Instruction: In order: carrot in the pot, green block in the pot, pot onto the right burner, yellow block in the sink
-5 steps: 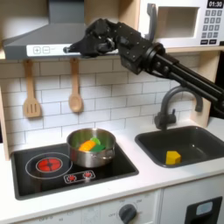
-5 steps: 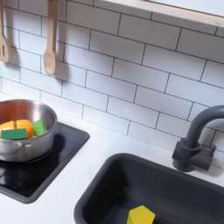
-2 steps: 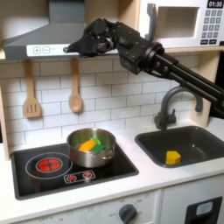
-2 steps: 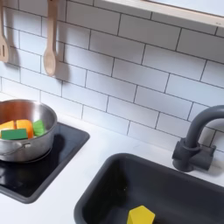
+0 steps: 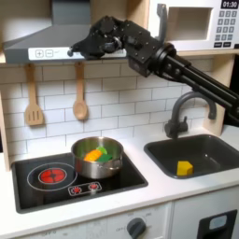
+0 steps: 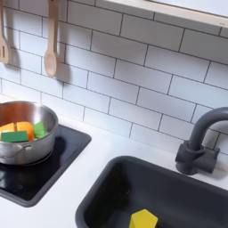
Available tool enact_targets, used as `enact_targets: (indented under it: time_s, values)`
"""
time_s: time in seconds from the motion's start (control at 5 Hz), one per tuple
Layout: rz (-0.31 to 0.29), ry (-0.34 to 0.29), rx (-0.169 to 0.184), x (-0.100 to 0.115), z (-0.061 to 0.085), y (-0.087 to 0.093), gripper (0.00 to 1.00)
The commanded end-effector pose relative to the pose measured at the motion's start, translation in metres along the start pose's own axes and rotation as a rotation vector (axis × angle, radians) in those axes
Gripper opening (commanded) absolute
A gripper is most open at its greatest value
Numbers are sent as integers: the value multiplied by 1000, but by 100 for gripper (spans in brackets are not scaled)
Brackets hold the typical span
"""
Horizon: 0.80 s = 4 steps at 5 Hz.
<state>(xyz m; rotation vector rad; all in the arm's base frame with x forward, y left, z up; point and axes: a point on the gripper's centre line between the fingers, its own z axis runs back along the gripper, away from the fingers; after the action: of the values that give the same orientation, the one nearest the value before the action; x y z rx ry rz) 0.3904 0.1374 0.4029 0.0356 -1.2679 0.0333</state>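
Carrot point(image 5: 91, 156) and green block point(image 5: 105, 151) lay together inside the pot point(image 5: 97, 159) when we looked in the first exterior view. We saw the orange carrot on the first exterior view's left side of the pot and the green block touching it on the right. In the second exterior view we saw the same pot point(image 6: 24, 131) at the left edge, with the carrot point(image 6: 16, 135) and the green block point(image 6: 39, 130) in it.

We saw the pot sitting on the black cooktop point(image 5: 131, 176), on the side nearer the sink point(image 5: 199, 155). Beside it, on the first exterior view's left, a burner point(image 5: 50, 175) showed red rings, and nothing sat on it.

We found the yellow block point(image 5: 185, 168) down in the sink, near its front. In the second exterior view the yellow block point(image 6: 142, 219) sat at the bottom edge, inside the dark sink point(image 6: 107, 191), well apart from the pot. The curved faucet point(image 6: 200, 142) stood behind the sink.

We saw the gripper point(image 5: 74, 50) high up in front of the range hood, far above the pot, at the end of the black arm point(image 5: 177, 67). It held nothing. Its fingers looked close together, but we could not tell for sure how wide they were.

A wooden spatula and a wooden spoon hung on the white tile wall.
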Motion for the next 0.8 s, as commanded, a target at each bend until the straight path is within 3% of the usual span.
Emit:
enact_targets:
  time_s: [0.0, 0.2, 0.6]
  values:
    - [-14, 37, 17, 0, -20, 5, 0]
    - [-22, 34, 38, 3, -19, 11, 0]
    - [-23, 14, 43, 9, -8, 11, 0]
